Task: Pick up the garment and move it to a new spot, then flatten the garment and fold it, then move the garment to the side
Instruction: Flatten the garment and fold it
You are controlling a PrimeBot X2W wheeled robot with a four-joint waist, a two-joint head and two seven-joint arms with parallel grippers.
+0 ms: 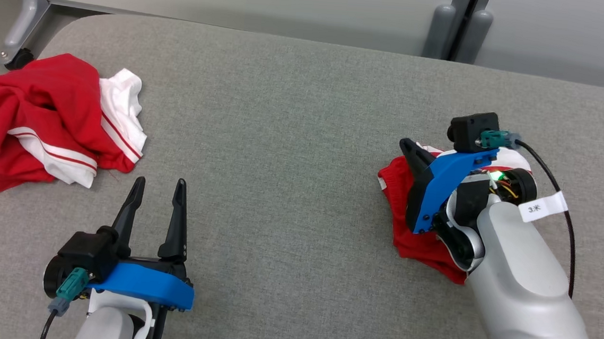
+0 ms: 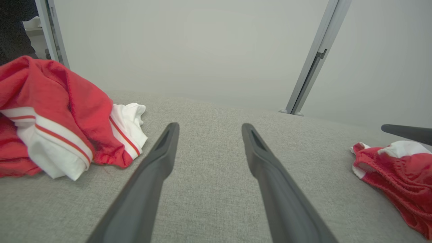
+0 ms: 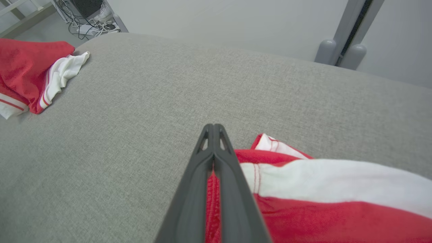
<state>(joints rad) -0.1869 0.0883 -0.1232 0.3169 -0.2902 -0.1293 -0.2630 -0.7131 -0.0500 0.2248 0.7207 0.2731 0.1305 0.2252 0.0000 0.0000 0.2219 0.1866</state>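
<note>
Garment (image 3: pixel 320 209) below closed right fingers (image 3: pixel 197 175); left fingers (image 2: pixel 158 158) spread wide, well apart from it.

Garment (image 1: pixel 393 192): red cloth w/ a broad white band, crumpled in a small heap on the R side of the grey table (image 1: pixel 293 137). One red fold sits below the right gripper's (image 3: pixel 213 128) closed fingers. The cloth lies slack on the surface.
</note>
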